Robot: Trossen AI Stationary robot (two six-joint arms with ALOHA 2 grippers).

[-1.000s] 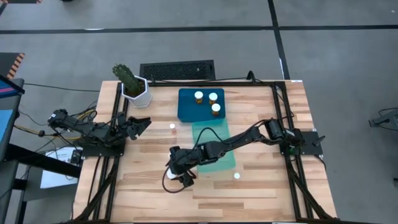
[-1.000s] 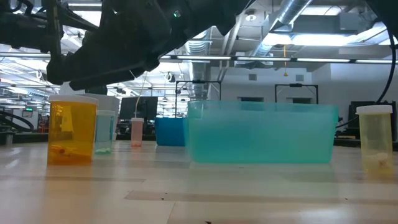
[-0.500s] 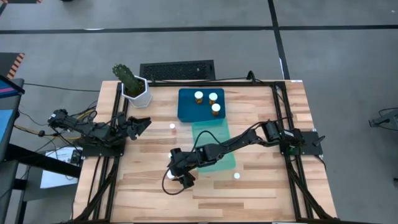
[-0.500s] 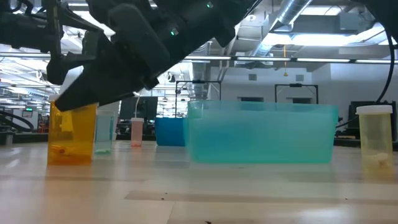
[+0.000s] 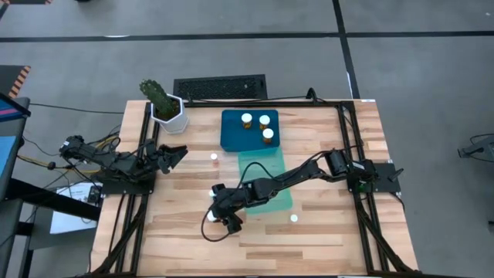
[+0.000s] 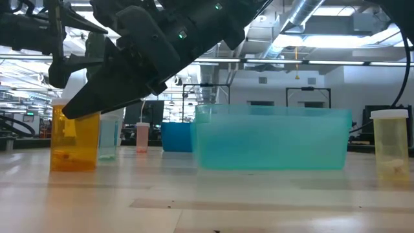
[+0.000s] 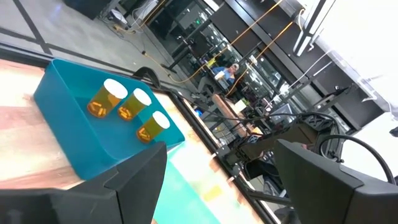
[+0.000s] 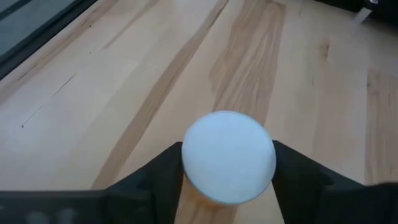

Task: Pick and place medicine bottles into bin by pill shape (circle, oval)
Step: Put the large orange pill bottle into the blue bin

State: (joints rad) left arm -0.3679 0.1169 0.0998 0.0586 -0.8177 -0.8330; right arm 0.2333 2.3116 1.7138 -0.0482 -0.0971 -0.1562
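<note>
A wide amber medicine bottle [image 6: 74,142] with a round white cap [image 8: 229,155] stands upright on the wood table near its front left. My right gripper [image 5: 218,218] reaches down to it from the right and is shut around it; the cap also shows in the high view [image 5: 210,217]. Three amber bottles [image 5: 258,124] stand in the blue bin [image 5: 231,139]. The teal bin [image 5: 266,185] lies in front of the blue one. My left gripper [image 5: 179,152] waits open at the table's left edge. My right gripper has the bottle between its two fingers [image 8: 163,171], one on each side just below the cap's rim [image 8: 186,165]. The fingers slant down from the table's right. The cap hides the place of contact. The bottle stands upright with its base on the table.
One loose bottle [image 5: 294,218] stands right of the teal bin's front edge and another [image 5: 214,157] stands left of the bins. A white plant pot [image 5: 168,114] sits at the far left corner. A dark keyboard [image 5: 220,86] lies beyond the far edge.
My right gripper has come down over the amber bottle, until its fingers are around the bottle's top. The bottle has stayed standing in place.
</note>
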